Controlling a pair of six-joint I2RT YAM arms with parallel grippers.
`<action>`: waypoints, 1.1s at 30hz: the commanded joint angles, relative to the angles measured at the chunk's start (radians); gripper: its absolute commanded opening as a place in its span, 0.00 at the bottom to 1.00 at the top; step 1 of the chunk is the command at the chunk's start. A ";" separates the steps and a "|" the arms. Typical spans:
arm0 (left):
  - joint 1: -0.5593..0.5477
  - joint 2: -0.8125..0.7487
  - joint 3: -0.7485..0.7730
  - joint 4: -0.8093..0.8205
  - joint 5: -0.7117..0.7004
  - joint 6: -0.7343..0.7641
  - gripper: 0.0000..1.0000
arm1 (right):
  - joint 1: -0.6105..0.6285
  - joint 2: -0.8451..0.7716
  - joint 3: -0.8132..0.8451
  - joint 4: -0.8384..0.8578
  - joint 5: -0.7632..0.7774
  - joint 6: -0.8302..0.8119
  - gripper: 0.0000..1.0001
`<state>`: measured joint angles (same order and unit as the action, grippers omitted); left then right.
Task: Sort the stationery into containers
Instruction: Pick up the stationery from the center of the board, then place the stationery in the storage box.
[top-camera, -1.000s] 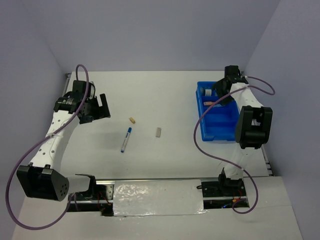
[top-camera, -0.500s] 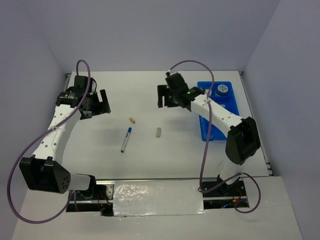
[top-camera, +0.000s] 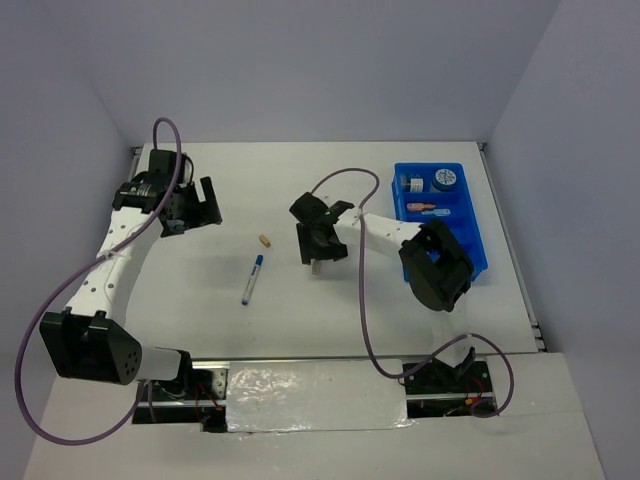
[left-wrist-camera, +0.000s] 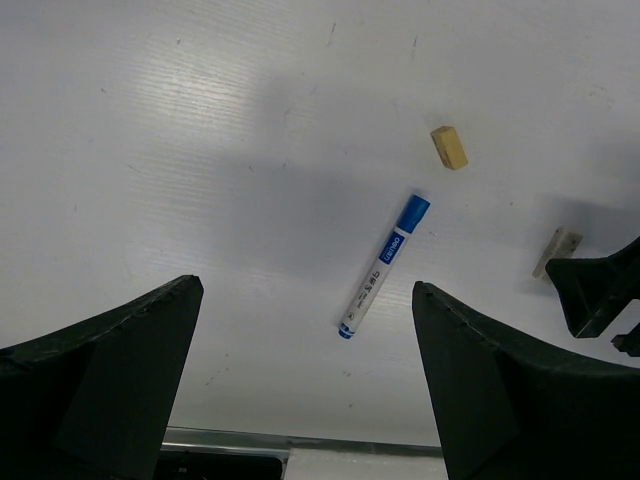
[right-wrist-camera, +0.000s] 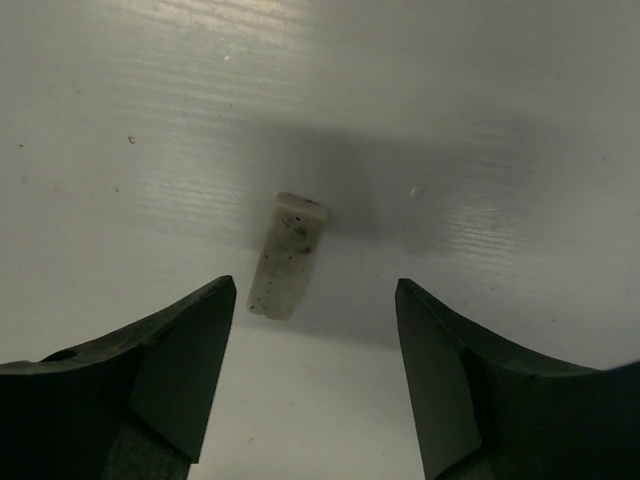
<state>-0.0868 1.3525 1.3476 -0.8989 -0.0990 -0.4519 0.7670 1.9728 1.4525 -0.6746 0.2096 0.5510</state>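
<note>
1. my left gripper (top-camera: 195, 210) hung over the far left part of the white table (top-camera: 300, 170). its fingers were spread wide and there was nothing between them.
2. the left wrist camera showed the pen's near end down on the table between those two dark fingers. the white pen with blue cap (left-wrist-camera: 382, 268) lay flat, on a slant with the cap at the far end.
3. the tan stub (left-wrist-camera: 449, 147) lay on the table beyond the pen's cap, near it but apart from it.
4. my right gripper (top-camera: 320, 245) was stretched toward the middle of the table and sat low over the grey stub (right-wrist-camera: 288, 255).
5. in the right wrist view the fingers were parted, one on each side of the stub. there was a gap on both sides, so nothing was grasped (the stub sat closer to the left-hand finger in that picture).
6. the grey stub lay flat on the table, speckled and a little tilted, with the gripper's shadow over it.
7. the blue tray (top-camera: 428, 166) sat at the far right of the table, well apart from the three loose pieces.
8. a round blue-white roll (top-camera: 445, 180) lay at the tray's far end and a smaller white-and-blue item (top-camera: 411, 184) lay beside it. an orange piece (top-camera: 420, 207) lay just nearer to me. i could not tell the dividers apart well enough to name compartments.
</note>
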 joint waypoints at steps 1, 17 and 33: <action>-0.002 -0.019 -0.021 0.023 0.007 -0.005 1.00 | 0.014 0.020 0.029 -0.034 0.042 0.052 0.70; -0.002 -0.033 -0.051 0.025 0.021 0.028 0.99 | -0.073 -0.179 -0.133 0.202 -0.119 0.043 0.16; -0.014 0.005 -0.002 0.049 0.058 -0.007 0.99 | -0.822 -0.500 -0.334 0.063 -0.004 0.331 0.20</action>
<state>-0.0944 1.3415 1.2961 -0.8726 -0.0536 -0.4496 -0.0238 1.4788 1.1721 -0.5575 0.2016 0.8089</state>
